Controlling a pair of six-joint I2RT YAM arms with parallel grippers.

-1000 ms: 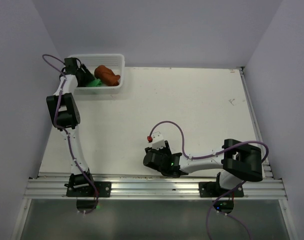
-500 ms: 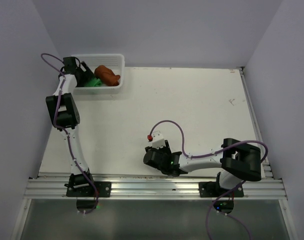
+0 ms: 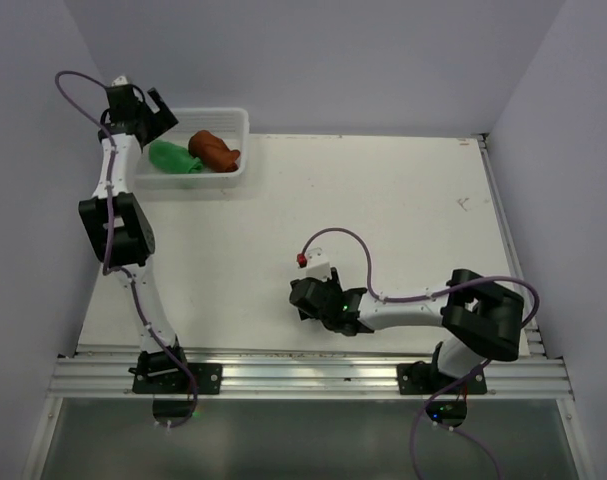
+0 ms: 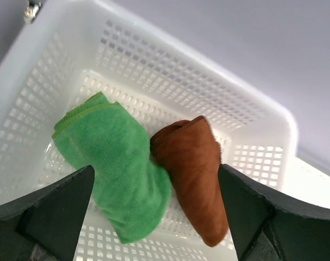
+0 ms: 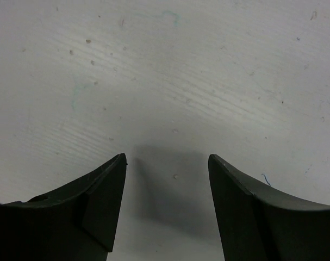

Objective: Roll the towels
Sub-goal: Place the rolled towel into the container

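Observation:
Two rolled towels lie side by side in the white mesh basket (image 3: 235, 166): a bright green towel (image 3: 173, 160) (image 4: 113, 163) on the left and a rust-brown towel (image 3: 214, 150) (image 4: 194, 174) on the right, touching each other. My left gripper (image 3: 155, 112) (image 4: 156, 176) hangs open above the basket's left end, its fingers wide apart and holding nothing. My right gripper (image 3: 305, 300) (image 5: 167, 160) is open low over the bare table near the front middle, nothing between its fingers.
The basket stands at the table's (image 3: 383, 210) back left corner against the wall. Side walls close in on both sides. A metal rail (image 3: 303, 375) runs along the near edge by the arm bases.
My left gripper has opened wide, let go of the green towel and lifted up and back out of the basket. The right gripper has shifted slightly.

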